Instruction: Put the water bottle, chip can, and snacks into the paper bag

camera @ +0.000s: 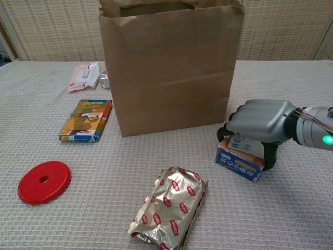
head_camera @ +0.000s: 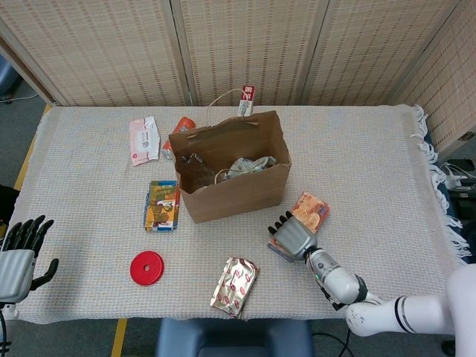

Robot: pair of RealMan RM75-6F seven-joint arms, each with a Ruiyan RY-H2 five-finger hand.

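Head view: a brown paper bag (head_camera: 232, 178) stands open-mouthed near the middle of a table (head_camera: 372, 160) covered in pale woven cloth with a fringed right edge. Crinkled wrappers and a darker item lie inside the bag; what they are cannot be told. Left of the bag lie a flat green-and-orange snack packet (head_camera: 162, 205), a pink-and-white pouch (head_camera: 143, 140) farther back, and an orange item (head_camera: 181, 126) mostly hidden behind the bag's far left corner. A red disc (head_camera: 146, 268) with a centre hole sits near the front edge, and a crumpled silver foil packet (head_camera: 234, 285) with red marks lies to its right. Right of the bag, the right hand (head_camera: 294, 236) covers the near end of an orange snack box (head_camera: 310, 212), fingers curled over it. The left hand (head_camera: 18, 256) hangs off the near left corner, fingers apart, holding nothing.

Chest view: the bag's creased front wall (camera: 169, 73) fills the centre. The grey right hand (camera: 260, 125) grips the blue-sided box (camera: 238, 162) just right of the bag, dark fingers (camera: 225, 132) wrapped over its left side, thumb down its right side. Whether the box is lifted off the cloth cannot be told. The foil packet (camera: 169, 207) lies nearer.
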